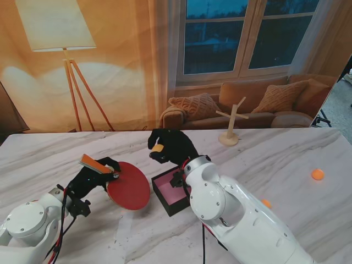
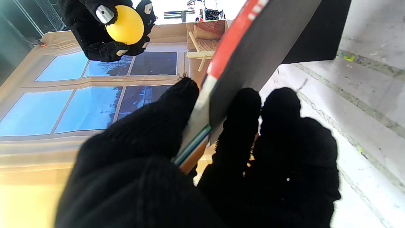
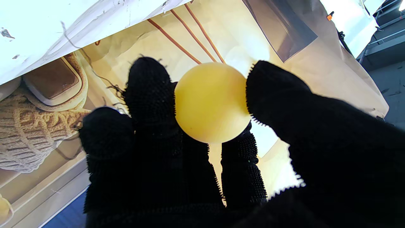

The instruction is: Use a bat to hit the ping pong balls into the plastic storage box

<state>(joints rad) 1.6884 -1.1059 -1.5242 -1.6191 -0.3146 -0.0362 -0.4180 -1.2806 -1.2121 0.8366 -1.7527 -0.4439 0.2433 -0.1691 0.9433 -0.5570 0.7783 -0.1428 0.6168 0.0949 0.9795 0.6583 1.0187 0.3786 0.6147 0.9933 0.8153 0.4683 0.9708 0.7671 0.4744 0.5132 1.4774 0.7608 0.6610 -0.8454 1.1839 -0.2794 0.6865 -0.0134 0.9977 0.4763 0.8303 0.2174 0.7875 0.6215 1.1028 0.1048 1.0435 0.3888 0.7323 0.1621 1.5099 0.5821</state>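
A yellow ball (image 1: 158,148) is pinched in the right hand (image 1: 171,145), up over the storage box (image 1: 172,189). The bat (image 1: 127,187) is gripped by the left hand (image 1: 93,177), just beside the box. No ball is seen inside yet. Two orange balls (image 1: 317,174) are left on the table (image 1: 286,159).

There are three ping pong balls (image 1: 158,148) (image 1: 317,174) (image 1: 266,203), one bat (image 1: 128,185), one storage box (image 1: 171,191), two hands (image 1: 88,179) (image 1: 171,145), and one wooden stand (image 1: 231,125).
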